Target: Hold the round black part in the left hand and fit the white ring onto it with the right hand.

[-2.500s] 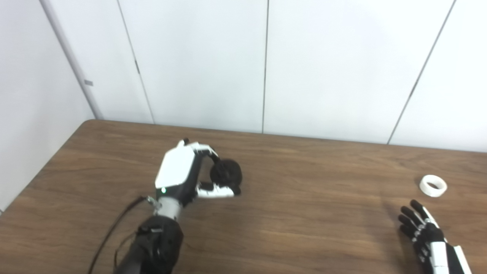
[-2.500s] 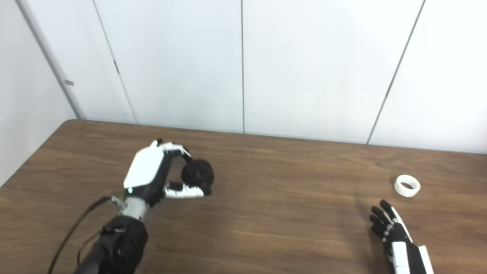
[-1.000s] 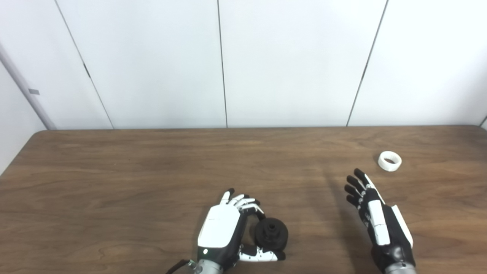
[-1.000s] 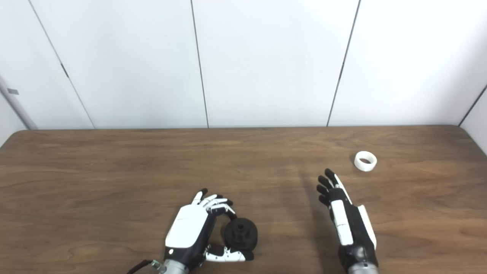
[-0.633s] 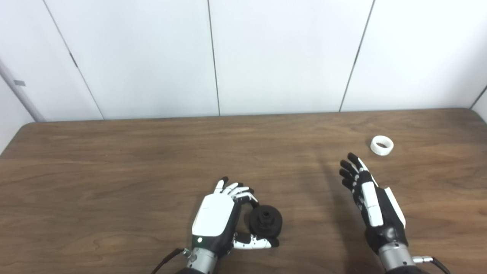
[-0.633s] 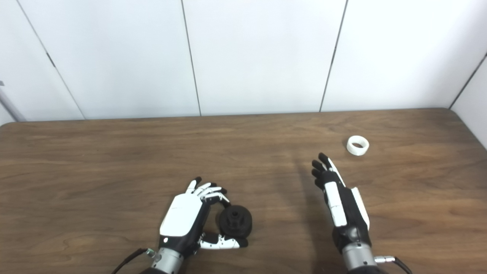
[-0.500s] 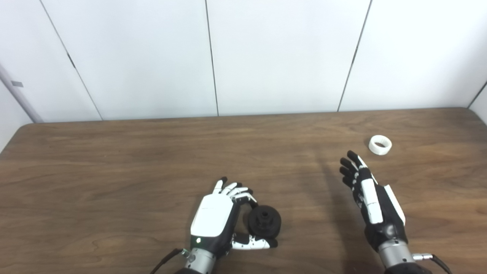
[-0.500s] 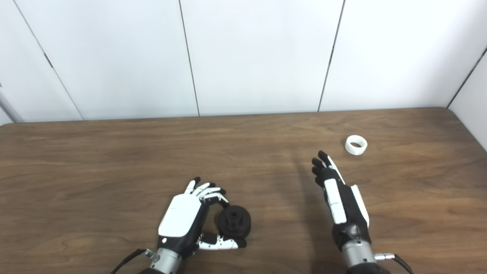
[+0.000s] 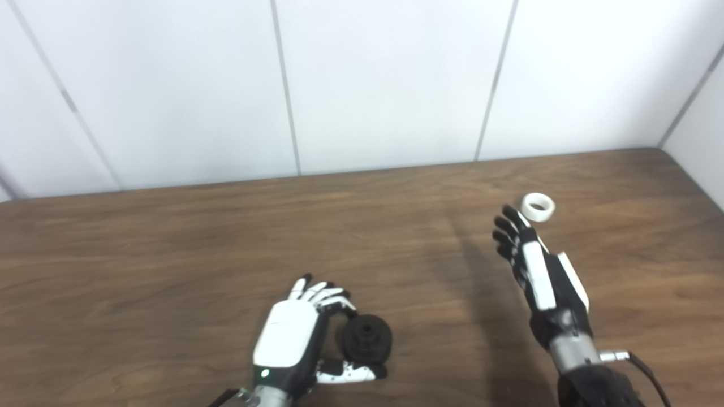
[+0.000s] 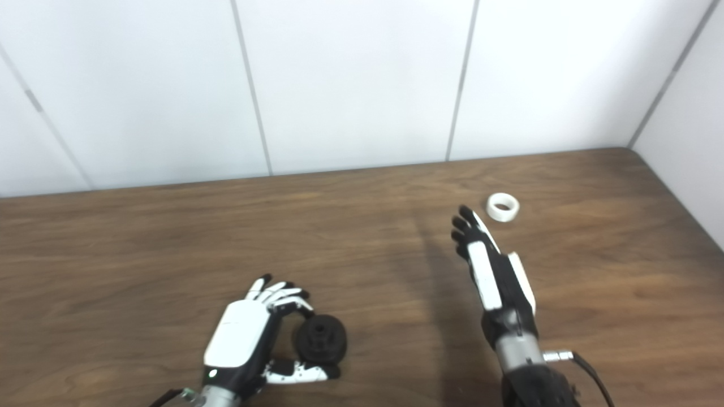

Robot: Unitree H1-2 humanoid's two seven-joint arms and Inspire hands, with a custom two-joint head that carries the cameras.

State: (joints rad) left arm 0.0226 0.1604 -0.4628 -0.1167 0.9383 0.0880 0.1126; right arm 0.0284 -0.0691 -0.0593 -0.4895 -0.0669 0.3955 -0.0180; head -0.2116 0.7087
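My left hand pinches the round black part between fingers and thumb, low on the table. My right hand is flat and empty (fingers seemingly together), the white ring just beyond at one o'clock.

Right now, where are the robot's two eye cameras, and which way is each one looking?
Left eye view: on the head, looking down at the table; shows the left hand holding the round black part, and the open right hand near the white ring.
Right eye view: beside it, facing the same way; same hands and arms, everything sits a little further left.
Both share the table, both hands, the part, the ring and the white wall.
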